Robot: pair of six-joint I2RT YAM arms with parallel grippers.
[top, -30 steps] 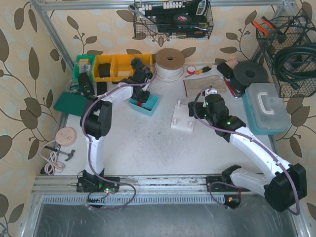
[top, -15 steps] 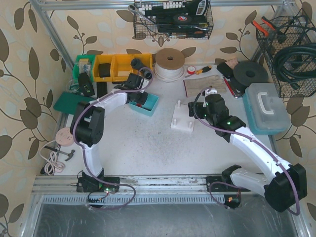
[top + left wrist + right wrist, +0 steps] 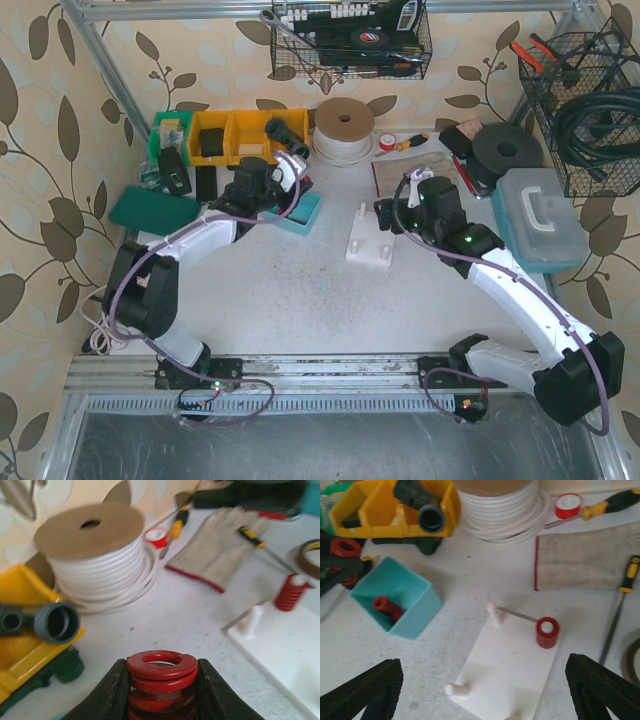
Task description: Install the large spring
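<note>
Top view: left end effector (image 3: 266, 186) beside teal bin (image 3: 303, 213), right end effector (image 3: 392, 215) by white peg plate (image 3: 368, 246); left wrist: jaws clamp the large spring (image 3: 161, 672) upright above the counter (image 3: 200, 615); right wrist: jaws wide apart, empty.

Leaf-patterned beige walls (image 3: 40, 150), white speckled table (image 3: 290, 300), aluminium frame rails (image 3: 340, 372)

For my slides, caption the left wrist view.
Left end effector clamps a red coil spring; white cord spool and white pegged plate ahead.
</note>
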